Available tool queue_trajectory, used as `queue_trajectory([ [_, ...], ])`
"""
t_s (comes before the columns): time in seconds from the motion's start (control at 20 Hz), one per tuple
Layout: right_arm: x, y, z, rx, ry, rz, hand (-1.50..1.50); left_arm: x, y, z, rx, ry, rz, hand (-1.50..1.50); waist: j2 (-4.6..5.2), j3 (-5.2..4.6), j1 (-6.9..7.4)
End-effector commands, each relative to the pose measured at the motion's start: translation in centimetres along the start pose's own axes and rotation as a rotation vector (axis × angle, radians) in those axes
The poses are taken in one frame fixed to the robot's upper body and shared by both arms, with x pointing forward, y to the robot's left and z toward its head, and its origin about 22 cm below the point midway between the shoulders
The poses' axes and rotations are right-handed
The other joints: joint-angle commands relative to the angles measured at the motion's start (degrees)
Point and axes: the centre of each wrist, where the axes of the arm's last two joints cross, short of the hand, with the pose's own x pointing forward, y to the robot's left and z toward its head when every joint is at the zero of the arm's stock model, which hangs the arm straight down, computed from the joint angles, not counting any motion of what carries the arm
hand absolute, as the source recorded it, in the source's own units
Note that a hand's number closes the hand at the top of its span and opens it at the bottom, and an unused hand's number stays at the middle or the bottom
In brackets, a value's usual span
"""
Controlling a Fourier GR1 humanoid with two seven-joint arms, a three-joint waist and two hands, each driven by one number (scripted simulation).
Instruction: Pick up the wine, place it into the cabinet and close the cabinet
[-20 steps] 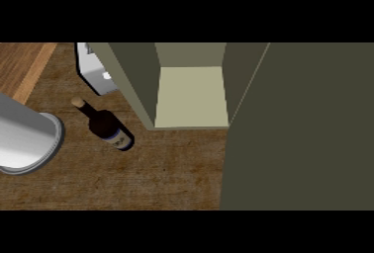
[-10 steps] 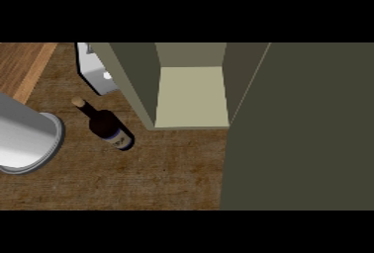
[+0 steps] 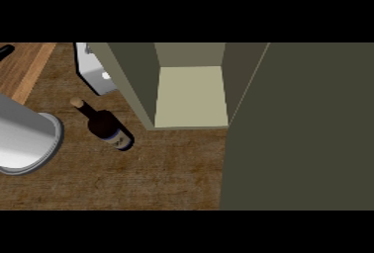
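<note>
1 wine bottle [image 3: 107,127] on the wooden counter [image 3: 146,178], left half of the surface, cork end toward the far-left corner and base toward the near edge. It looks upright, but the steep angle makes that hard to confirm. It sits just left of the cabinet [image 3: 139,74], near the front corner of the cabinet's left wall and not touching it.

The cabinet is open and its pale inner shelf [image 3: 190,94] is bare. The dark olive door [image 3: 300,128] is swung out and covers the right side of the counter.

A round metal pot [image 3: 25,141] is at the left edge of the counter, near the bottle but apart from it. A grey-white object [image 3: 95,74] lies behind the bottle against the cabinet's left wall; what it is cannot be told. A lighter wooden board [image 3: 29,64] is in the far-left corner.

Only a dark fingertip of one hand shows, at the top-left edge of the view, so the state of the fingers cannot be told. Nothing holds the bottle.
</note>
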Motion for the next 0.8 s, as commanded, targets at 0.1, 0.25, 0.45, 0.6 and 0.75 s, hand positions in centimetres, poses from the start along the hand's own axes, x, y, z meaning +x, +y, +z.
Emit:
queue_trajectory([
  [0.1, 4.9, 0.3, 2.9, 0.022, -0.08, -0.016, -1.5, -2.9, 1.8, -1.2, 0.014, 0.049, 0.001, -1.5, 0.08, -0.02, 0.0],
  [0.25, 4.7, -0.2, 3.5, 0.019, -0.08, -0.005, -1.5, -5.2, 2.5, -0.1, 0.019, 0.092, -0.004, -1.5, -0.03, 0.05, -0.01],
  [0.45, 4.8, 0.6, 3.0, 0.02, -0.073, -0.011, -1.5, -8.3, 1.3, -1.6, -0.018, 0.078, -0.032, -1.5, -0.06, 0.0, -0.12],
  [0.6, 4.7, 0.1, 3.1, 0.015, -0.075, -0.028, -1.5, -9.4, 3.0, -1.5, -0.029, 0.109, -0.018, -1.5, 0.06, 0.02, -0.26],
  [0.75, 5.0, 0.4, 3.7, 0.019, -0.073, -0.01, -1.5, -10.9, 3.3, -0.4, 0.004, 0.126, -0.007, -1.5, -0.1, 0.03, 0.01],
])
